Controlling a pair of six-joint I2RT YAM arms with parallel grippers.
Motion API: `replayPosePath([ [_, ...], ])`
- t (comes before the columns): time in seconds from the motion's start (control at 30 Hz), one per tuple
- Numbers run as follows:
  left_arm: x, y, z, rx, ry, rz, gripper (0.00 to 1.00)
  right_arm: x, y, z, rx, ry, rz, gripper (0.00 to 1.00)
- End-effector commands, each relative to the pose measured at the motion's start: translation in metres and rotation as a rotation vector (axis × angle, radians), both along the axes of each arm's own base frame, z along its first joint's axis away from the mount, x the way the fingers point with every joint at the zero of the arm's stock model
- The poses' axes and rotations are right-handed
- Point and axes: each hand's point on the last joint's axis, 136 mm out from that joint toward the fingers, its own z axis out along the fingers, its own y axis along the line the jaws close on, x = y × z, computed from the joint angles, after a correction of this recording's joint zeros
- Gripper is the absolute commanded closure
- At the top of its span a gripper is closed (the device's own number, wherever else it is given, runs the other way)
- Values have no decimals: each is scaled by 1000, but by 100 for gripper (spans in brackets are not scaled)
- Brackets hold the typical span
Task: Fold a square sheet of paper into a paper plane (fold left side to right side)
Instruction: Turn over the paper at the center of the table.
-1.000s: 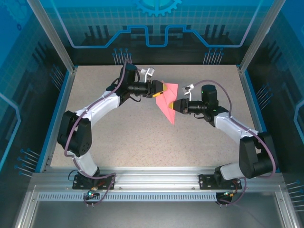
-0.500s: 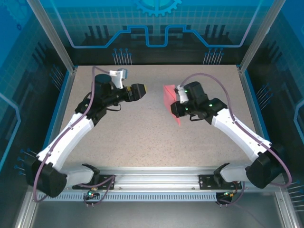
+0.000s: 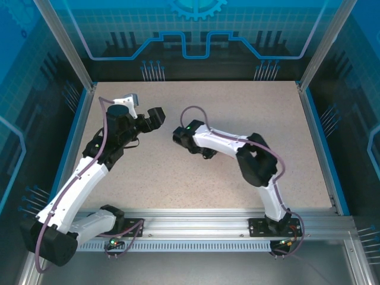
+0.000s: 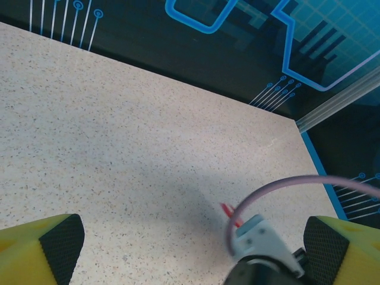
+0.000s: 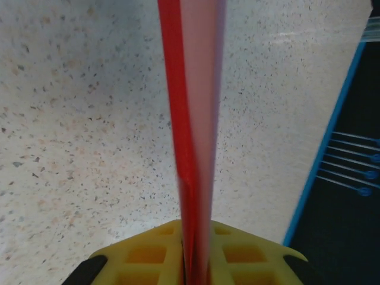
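Observation:
The pink-red paper plane [image 5: 196, 119], the square sheet folded into slim layers, stands edge-on in the right wrist view and runs up from between the yellow fingers [image 5: 142, 255]. My right gripper [image 5: 198, 233] is shut on its lower end, above the speckled table. In the top view the right gripper [image 3: 180, 134] sits just right of centre on a tightly folded arm, and the paper is hidden there. A small red tip of the paper [image 4: 228, 212] shows in the left wrist view beside the right wrist's cable. My left gripper [image 3: 157, 116] [image 4: 193, 252] stands wide open and holds nothing, just left of the right one.
Speckled beige table [image 3: 237, 101] with blue edging [image 3: 316, 130] and metal posts [image 3: 317, 50] at the corners. A dark patterned back wall [image 4: 178, 35] closes the far side. The right arm's purple cable [image 4: 285, 187] loops up near the left gripper.
My left gripper let go of the paper, opened wide and pulled back to the left. The right arm folded up and lowered the paper near the table's middle.

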Motion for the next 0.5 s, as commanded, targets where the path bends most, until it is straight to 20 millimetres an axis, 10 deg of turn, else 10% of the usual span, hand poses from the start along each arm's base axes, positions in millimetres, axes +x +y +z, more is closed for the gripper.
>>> replayPosePath([
  [0.0,0,8,-5,2,22,36,1,-1,3,3,-111,31,39,85],
  [0.27,6,2,-16,-3,74,10,1,-27,29,-55,-9,268,53,75],
  [0.47,13,-6,-29,-20,144,-14,1,-43,48,-55,174,339,42,56],
])
